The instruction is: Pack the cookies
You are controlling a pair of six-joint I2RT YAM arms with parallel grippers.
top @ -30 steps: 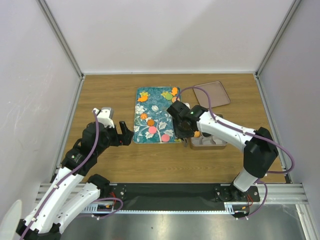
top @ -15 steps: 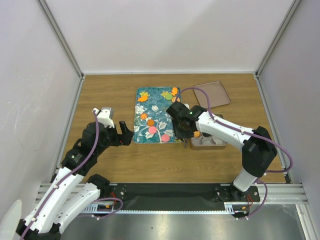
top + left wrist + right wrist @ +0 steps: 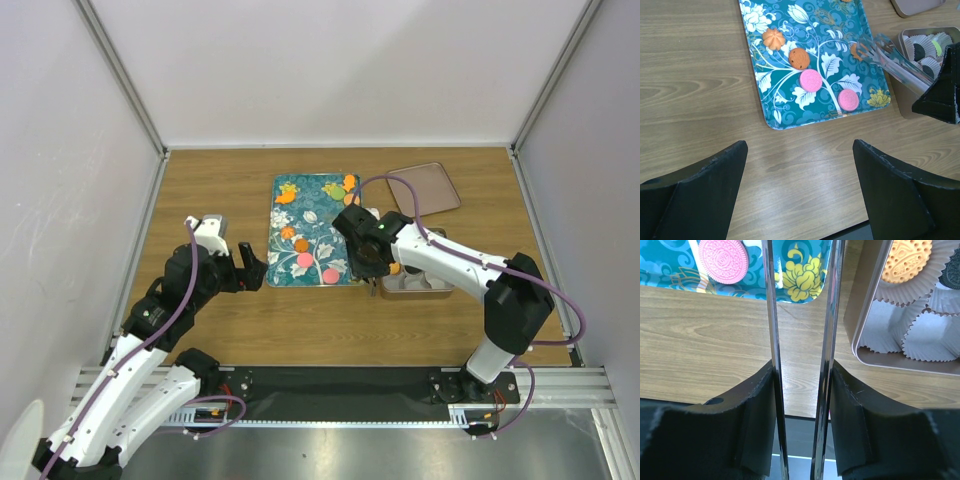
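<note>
The right gripper [image 3: 802, 380] clamps a pair of slim metal tongs [image 3: 771, 315] between its black pads. The two blades run parallel, with a gap between them, over the near right corner of a teal flowered tray [image 3: 670, 275]. From the left wrist the tong tips end above the tray just beside an orange cookie [image 3: 856, 50]; whether they pinch it cannot be told. A pink cookie [image 3: 723, 260] lies flat on the tray just left of the blades, with a second pink cookie [image 3: 811, 80] and a brown-orange cookie [image 3: 799, 58] farther in among the printed leaves. Just right of the tray stands a square metal tin [image 3: 862, 325] lined with pleated paper cups [image 3: 935, 335]. One cup holds a pale orange cookie [image 3: 906, 260], another a black cookie [image 3: 920, 48], and the nearest cups hold nothing. Across the tray, the left gripper [image 3: 800, 180] hangs with its fingers spread wide and nothing between them, above the wooden table [image 3: 700, 90] near the tray's near left corner. A shallow brown pan [image 3: 425, 188] lies beyond the tin, apart from it.
</note>
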